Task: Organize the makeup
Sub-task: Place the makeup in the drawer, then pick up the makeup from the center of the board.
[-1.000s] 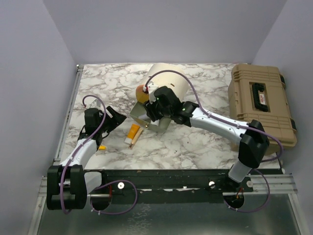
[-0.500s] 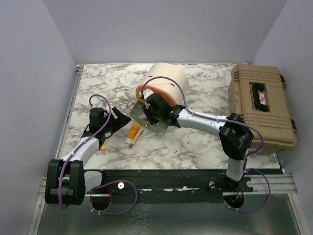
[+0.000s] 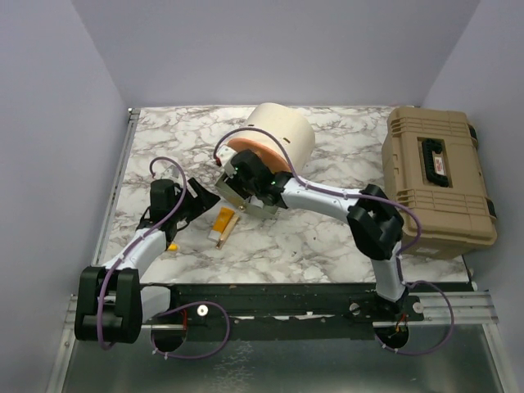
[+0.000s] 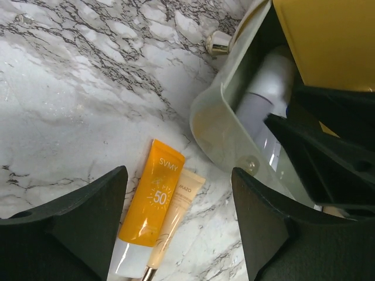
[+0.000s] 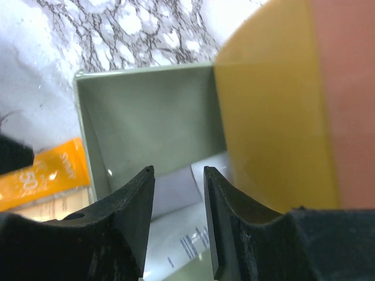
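Edge: open drawer beside my wide, empty left claw [image 4: 177,174]
Room: bare bench [image 4: 70,76] leftward
Right claw [image 5: 179,172]: narrow, empty
Orange tube [image 4: 153,202]: flat, white cap

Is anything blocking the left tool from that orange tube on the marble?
Nothing visible does. The orange tube lies uncovered on the marble table before the open left tool; only a slim beige tube lies alongside it.

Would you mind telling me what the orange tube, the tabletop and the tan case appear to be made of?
Orange tube: likely soft, glossy plastic, going by its smooth printed skin and flat crimped end.
Tabletop: marble-look surface, white with dark veins and a slight sheen. It could be laminate rather than stone.
Tan case: apparently hard moulded plastic with a matte finish and a ribbed lid.
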Available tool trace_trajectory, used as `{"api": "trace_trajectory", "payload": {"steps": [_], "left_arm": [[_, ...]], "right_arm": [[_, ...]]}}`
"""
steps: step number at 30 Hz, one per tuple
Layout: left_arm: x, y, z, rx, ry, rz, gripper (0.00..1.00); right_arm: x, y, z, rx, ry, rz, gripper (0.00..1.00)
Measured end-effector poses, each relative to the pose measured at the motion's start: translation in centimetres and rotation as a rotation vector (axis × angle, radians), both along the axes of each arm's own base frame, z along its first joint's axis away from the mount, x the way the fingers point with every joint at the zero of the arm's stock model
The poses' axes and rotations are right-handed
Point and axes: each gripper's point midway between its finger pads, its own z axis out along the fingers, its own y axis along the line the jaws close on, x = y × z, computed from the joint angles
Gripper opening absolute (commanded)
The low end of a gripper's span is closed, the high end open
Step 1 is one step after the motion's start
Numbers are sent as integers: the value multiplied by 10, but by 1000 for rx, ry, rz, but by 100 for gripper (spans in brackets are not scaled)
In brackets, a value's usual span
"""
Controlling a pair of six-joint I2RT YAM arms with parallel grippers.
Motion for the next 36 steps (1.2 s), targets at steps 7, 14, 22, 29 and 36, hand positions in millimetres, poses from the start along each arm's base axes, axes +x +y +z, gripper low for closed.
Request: {"api": "trace_trajectory", "payload": {"steps": [7, 14, 22, 29, 36], "left_arm": [[0, 0, 1, 1, -4, 1, 73], [1, 0, 6, 3, -21, 3, 74], [-25, -43, -9, 127, 26, -108, 75], [-37, -37, -29, 360, 100, -105, 89], [-27, -38, -37, 563, 150, -126, 77]], "right_arm": [[10, 11, -24, -95, -21, 51, 46], [-10, 14, 39, 25, -41, 103, 49], [-57, -1, 140, 271, -62, 160, 51], [-82, -27, 134, 323, 4, 125, 52], [-92, -47, 118, 330, 48, 63, 52]]}}
